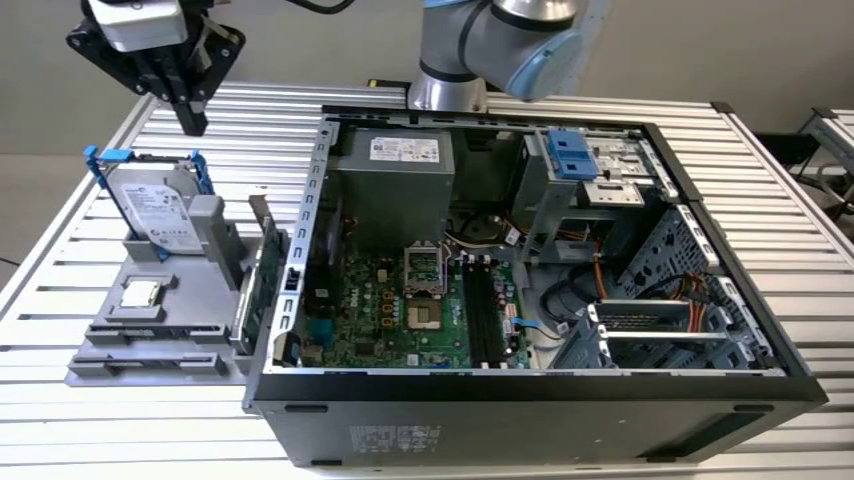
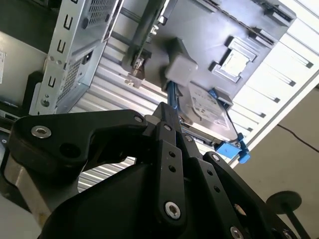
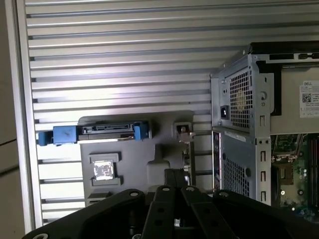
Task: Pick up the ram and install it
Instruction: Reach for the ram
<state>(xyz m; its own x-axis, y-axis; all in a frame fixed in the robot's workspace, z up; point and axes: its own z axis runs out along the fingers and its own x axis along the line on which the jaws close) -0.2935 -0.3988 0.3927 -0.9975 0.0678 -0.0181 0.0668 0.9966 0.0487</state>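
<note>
Gripper [image 1: 194, 118]: black, hanging fingers-down over the far end of the grey holder, near the hard drive's upper end and not touching it; fingers pressed together with nothing pinched between them.
Ram: its place cannot be told from these views.
Grey holder [image 1: 100, 360]: on the slatted table [image 1: 134, 430], just beside the computer case on the exterior view's left.
Hard drive [image 1: 154, 210]: upright in the holder, with blue rails on both sides; its white label with small print faces the exterior camera.
Processor chip [image 1: 138, 293]: flat in a recess of the holder, near the drive.
Green card [image 1: 271, 270]: on edge along the holder's case side, with a metal bracket attached.
Computer case [image 1: 534, 415]: lying on its side and open, with the motherboard [image 1: 374, 310] exposed.
Black slots [image 1: 483, 310]: long, side by side on the motherboard.
Labels: a white sticker [image 1: 400, 148] on the power supply [image 1: 394, 190] and a printed sticker [image 1: 394, 438] on the case's near wall; the print is left unread.
</note>
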